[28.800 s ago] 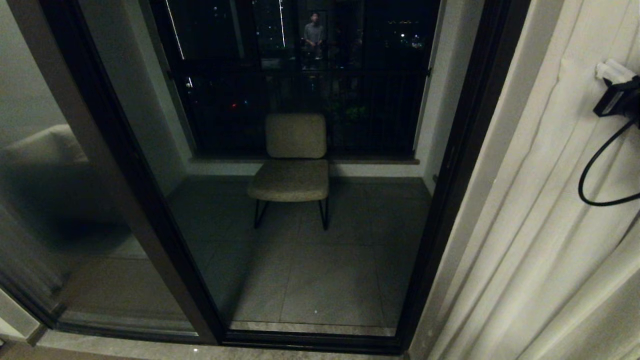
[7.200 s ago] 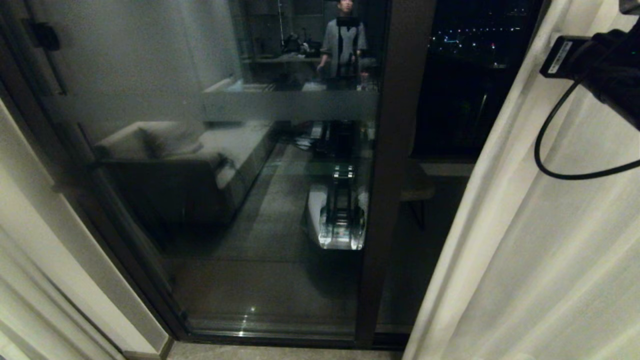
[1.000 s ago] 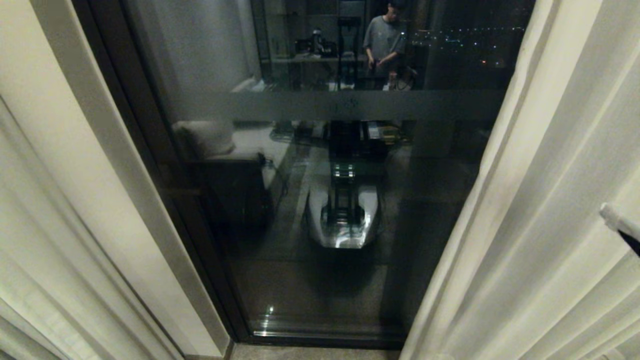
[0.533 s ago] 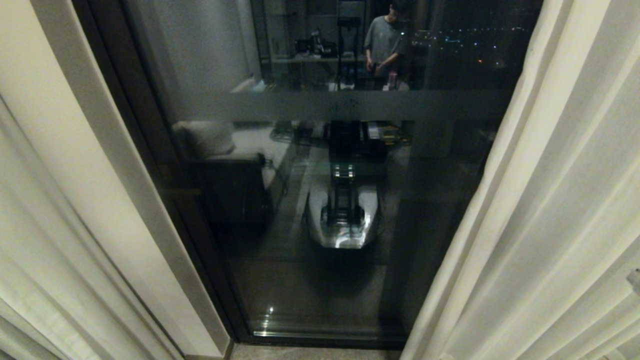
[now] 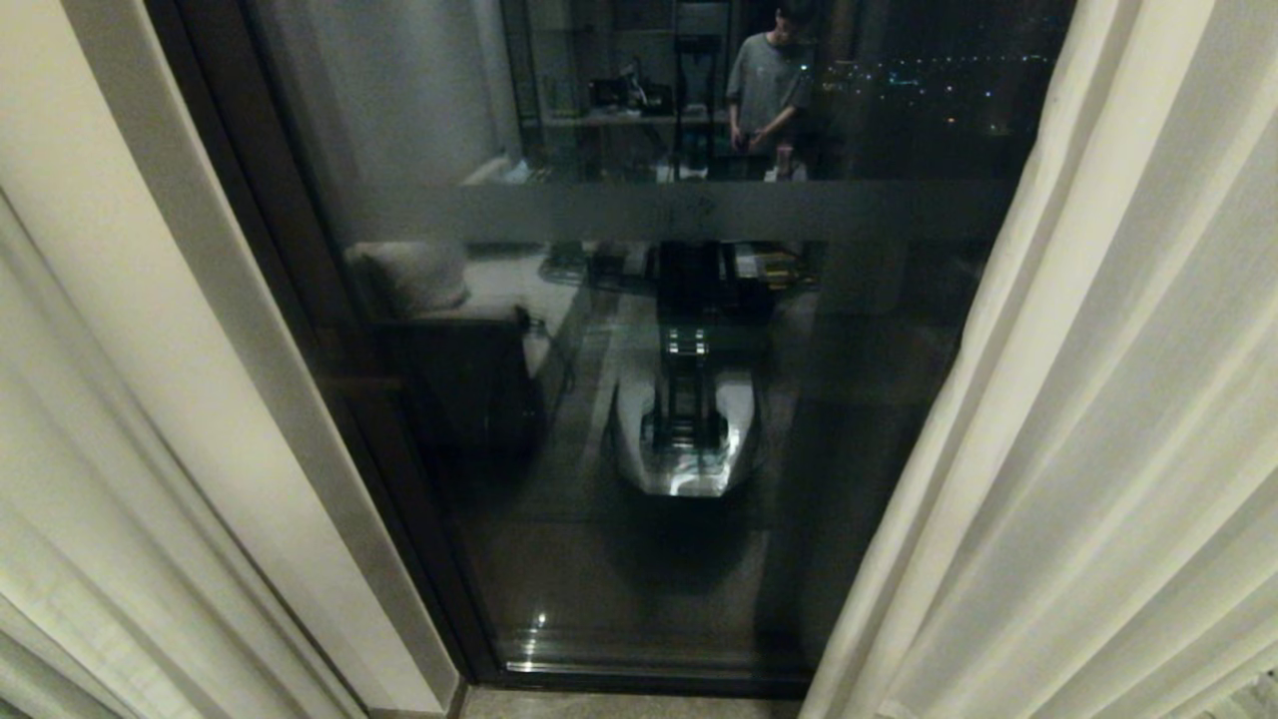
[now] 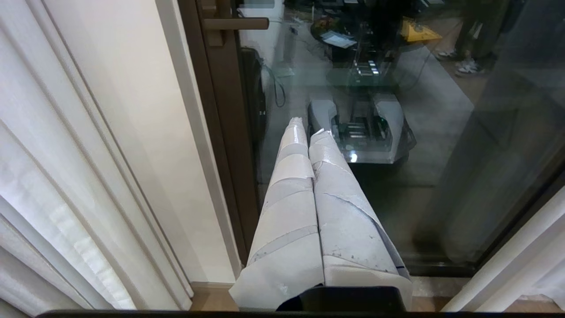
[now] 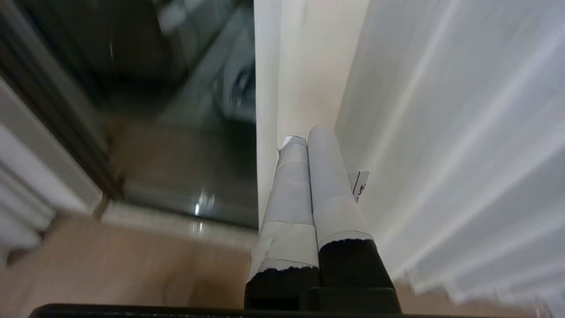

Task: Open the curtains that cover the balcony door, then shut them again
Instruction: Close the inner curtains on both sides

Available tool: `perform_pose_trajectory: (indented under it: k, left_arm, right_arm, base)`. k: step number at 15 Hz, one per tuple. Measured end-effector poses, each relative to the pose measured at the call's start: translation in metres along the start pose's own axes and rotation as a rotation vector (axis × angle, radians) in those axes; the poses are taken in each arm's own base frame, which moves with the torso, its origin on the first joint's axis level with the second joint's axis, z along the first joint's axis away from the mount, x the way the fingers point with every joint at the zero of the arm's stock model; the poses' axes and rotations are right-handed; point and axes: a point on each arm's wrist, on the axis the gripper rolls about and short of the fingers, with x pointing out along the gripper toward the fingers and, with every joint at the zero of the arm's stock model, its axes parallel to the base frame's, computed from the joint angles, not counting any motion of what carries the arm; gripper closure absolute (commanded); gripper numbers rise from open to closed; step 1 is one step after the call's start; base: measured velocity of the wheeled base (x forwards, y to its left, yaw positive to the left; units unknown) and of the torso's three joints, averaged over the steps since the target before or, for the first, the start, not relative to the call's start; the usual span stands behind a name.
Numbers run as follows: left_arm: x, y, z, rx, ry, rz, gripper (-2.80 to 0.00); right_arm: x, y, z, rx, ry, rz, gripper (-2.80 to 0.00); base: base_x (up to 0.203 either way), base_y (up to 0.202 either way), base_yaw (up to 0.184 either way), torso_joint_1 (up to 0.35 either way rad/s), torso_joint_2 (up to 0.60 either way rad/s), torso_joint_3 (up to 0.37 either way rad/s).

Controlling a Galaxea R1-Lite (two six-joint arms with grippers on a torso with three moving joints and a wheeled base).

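Right curtain panel hangs at 3 o'clock of the balcony door, pleats vertical. Right gripper, fingers pressed together and empty, sits just beside its hem; left gripper, likewise closed, faces the glass.

We are facing the balcony door in the middle | curtains are hanging at both sides of it | a wall strip is standing between left panel and frame
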Motion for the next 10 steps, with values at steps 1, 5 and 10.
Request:
perform_pose_trajectory:
  k: [1, 5, 10]
  left_arm:
    - [0.0, 0.0, 0.0, 0.0, 0.0, 0.0, 0.0]
    - [0.0, 0.0, 0.0, 0.0, 0.0, 0.0, 0.0]
    - [0.0, 0.0, 0.0, 0.0, 0.0, 0.0, 0.0]
  right_arm:
    - [-0.005, 0.001, -0.007, -0.006, 0.02, 0.0, 0.0]
    - [-0.021, 0.004, -0.032, -0.053, 0.081, -0.033, 0.0]
    - [-0.035, 0.006, -0.036, -0.084, -0.087, -0.07, 0.0]
  base:
    - [0.0, 0.0, 0.0, 0.0, 0.0, 0.0]
    - [0.0, 0.0, 0.0, 0.0, 0.0, 0.0]
    - [0.0, 0.0, 0.0, 0.0, 0.0, 0.0]
